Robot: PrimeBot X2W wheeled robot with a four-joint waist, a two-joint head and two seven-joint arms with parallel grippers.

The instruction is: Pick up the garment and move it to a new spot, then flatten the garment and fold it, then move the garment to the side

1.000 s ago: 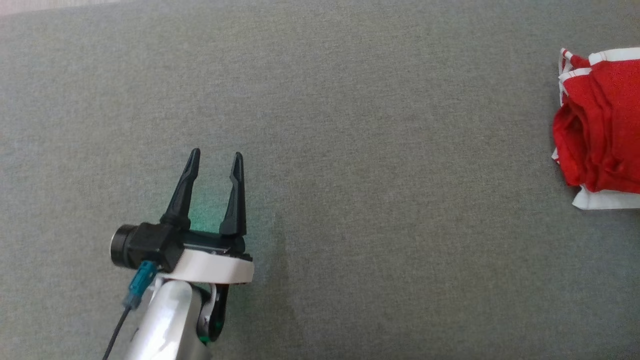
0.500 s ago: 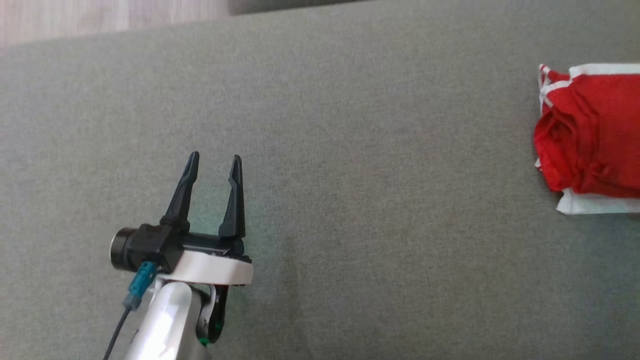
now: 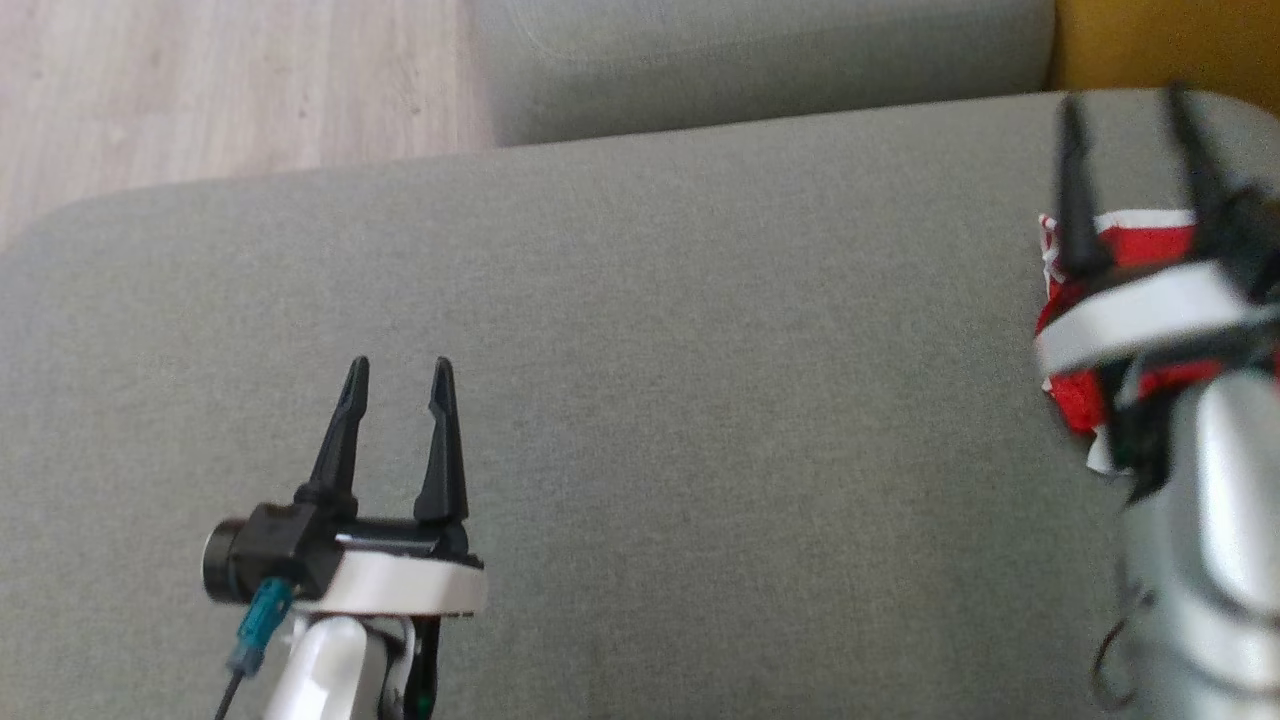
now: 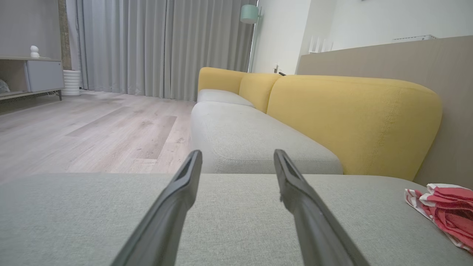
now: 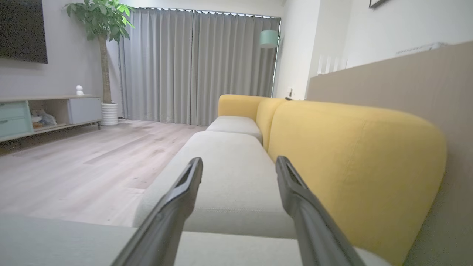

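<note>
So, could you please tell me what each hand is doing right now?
Left hand: open, holding nothing.
Right hand: open, holding nothing.

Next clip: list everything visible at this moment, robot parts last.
garment: one, red and white, right end of the near seat
sofa seats: three, grey, in a row
backrests: three, yellow, behind the seats
floor: one, pale wood, beside the sofa
curtains: grey, far wall
plant: one, green, white pot, beside the curtains
lamp: one, teal shade, far corner
cabinet: one, pale, left wall
left gripper: fingers open, over the near seat
right gripper: fingers open, at the garment, holding nothing
</note>
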